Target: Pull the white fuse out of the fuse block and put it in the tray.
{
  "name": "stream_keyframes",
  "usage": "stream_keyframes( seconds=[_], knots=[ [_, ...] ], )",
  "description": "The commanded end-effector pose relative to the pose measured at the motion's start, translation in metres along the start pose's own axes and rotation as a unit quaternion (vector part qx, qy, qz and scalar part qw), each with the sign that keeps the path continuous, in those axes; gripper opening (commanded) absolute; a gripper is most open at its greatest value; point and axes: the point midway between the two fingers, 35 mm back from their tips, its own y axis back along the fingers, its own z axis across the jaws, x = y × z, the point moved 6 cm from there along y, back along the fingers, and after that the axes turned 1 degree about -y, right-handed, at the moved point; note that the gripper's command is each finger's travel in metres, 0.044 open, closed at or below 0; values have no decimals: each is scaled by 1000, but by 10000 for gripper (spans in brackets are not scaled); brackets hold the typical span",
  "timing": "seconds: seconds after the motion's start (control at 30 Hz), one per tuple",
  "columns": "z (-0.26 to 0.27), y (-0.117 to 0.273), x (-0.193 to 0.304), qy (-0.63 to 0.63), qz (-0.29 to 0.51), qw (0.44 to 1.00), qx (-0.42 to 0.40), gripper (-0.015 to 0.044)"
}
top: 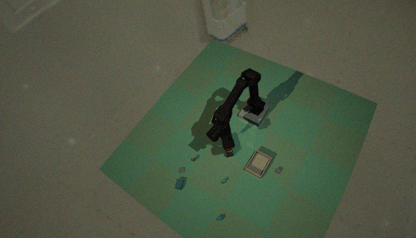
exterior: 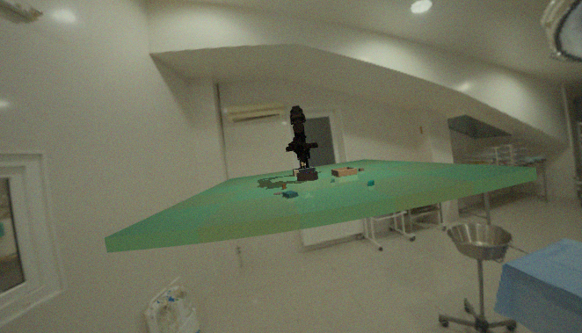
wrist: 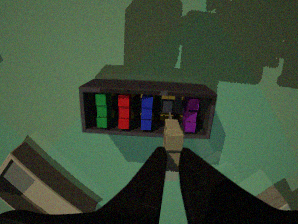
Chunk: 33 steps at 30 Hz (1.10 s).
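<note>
My gripper (wrist: 170, 153) is shut on the white fuse (wrist: 173, 134) (exterior: 303, 163), which looks pale tan in this light and hangs upright above the fuse block. The dark fuse block (wrist: 150, 86) (top: 229, 154) (exterior: 307, 176) lies below the fingers. It holds a green fuse (wrist: 101, 111), a red fuse (wrist: 124, 112), a blue fuse (wrist: 147, 112) and a purple fuse (wrist: 191, 115). The slot between blue and purple is empty, its clips showing. The tan tray (top: 252, 173) (exterior: 345, 172) is empty and stands right of the block in the top and exterior views. The gripper can be seen in the top view.
A teal block (top: 180, 184) (exterior: 289, 194), a small orange piece (top: 193, 159) (exterior: 284, 186) and a flat grey piece (top: 181, 169) lie left of the block in the top view. Small teal pieces (top: 224, 181) lie nearer the front. A brown cube (top: 278, 170) (exterior: 360, 170) is beyond the tray.
</note>
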Motion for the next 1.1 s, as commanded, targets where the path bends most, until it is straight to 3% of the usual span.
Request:
stream_keyframes(
  seconds=[0.0, 1.07],
  knots=[
    [17, 2, 6, 1, 0, 1000, -4, 0],
    [149, 6, 126, 1, 7, 1000, -11, 0]
  ],
)
